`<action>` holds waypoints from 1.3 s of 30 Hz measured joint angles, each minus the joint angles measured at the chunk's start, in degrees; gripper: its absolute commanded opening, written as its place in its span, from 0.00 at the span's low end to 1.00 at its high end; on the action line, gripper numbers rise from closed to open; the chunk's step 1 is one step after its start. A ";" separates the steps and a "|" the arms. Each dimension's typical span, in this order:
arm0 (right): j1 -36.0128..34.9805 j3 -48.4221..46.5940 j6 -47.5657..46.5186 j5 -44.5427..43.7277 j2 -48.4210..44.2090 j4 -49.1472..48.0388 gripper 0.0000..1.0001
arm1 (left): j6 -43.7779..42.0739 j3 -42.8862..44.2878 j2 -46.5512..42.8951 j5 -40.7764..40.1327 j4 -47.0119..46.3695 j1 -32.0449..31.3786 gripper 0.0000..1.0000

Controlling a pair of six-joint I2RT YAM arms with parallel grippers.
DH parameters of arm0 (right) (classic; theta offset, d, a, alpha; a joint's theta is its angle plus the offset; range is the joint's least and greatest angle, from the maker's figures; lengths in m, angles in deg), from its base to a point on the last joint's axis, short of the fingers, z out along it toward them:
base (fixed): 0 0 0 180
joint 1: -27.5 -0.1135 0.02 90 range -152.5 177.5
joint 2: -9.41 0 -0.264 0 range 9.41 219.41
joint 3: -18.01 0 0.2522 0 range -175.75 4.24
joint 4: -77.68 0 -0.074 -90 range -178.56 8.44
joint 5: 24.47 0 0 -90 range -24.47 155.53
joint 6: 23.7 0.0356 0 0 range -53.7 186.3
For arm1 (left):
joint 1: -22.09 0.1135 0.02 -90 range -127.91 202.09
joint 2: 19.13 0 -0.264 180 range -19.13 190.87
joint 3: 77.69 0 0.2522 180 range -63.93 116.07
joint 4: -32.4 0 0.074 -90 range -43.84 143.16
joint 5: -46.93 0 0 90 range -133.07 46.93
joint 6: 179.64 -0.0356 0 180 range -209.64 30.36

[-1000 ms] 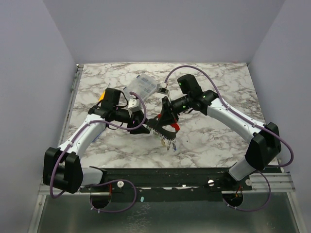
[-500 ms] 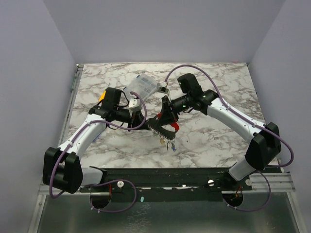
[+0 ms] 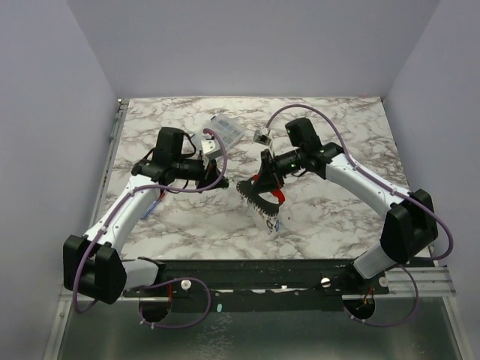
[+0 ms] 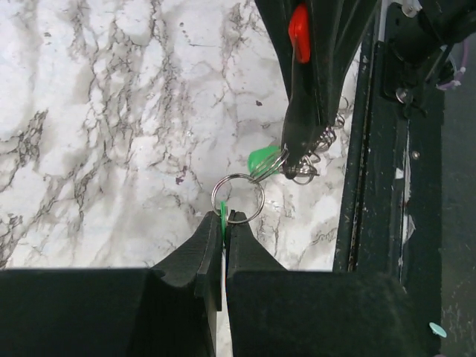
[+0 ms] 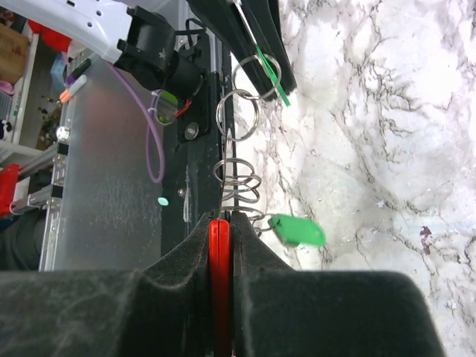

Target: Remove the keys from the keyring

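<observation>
Over the marbled desk [image 3: 187, 225], the keyring [image 4: 301, 175] was seemingly held stretched for separation, its red fob [image 5: 219, 245] clenched in the right jaws, a green tag [image 4: 222, 214] in the left jaws.

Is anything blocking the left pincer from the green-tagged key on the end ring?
Nothing visible does. The left pincer is already shut on that green tag, which is seen edge-on, with the silver ring right at its tips. The right pincer clamps the red fob.
</observation>
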 measured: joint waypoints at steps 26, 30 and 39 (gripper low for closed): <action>0.81 13.70 -2.45 -1.51 -2.84 -17.75 0.07 | -7.98 13.44 0.98 -25.55 12.11 -15.37 0.00; 0.87 16.39 -2.62 -1.55 -4.55 -22.95 0.11 | -13.57 18.25 3.08 -31.45 17.62 -16.59 0.00; 0.96 19.41 -2.64 -1.55 -6.51 -26.21 0.36 | -27.36 21.59 2.49 -37.53 20.04 -20.35 0.00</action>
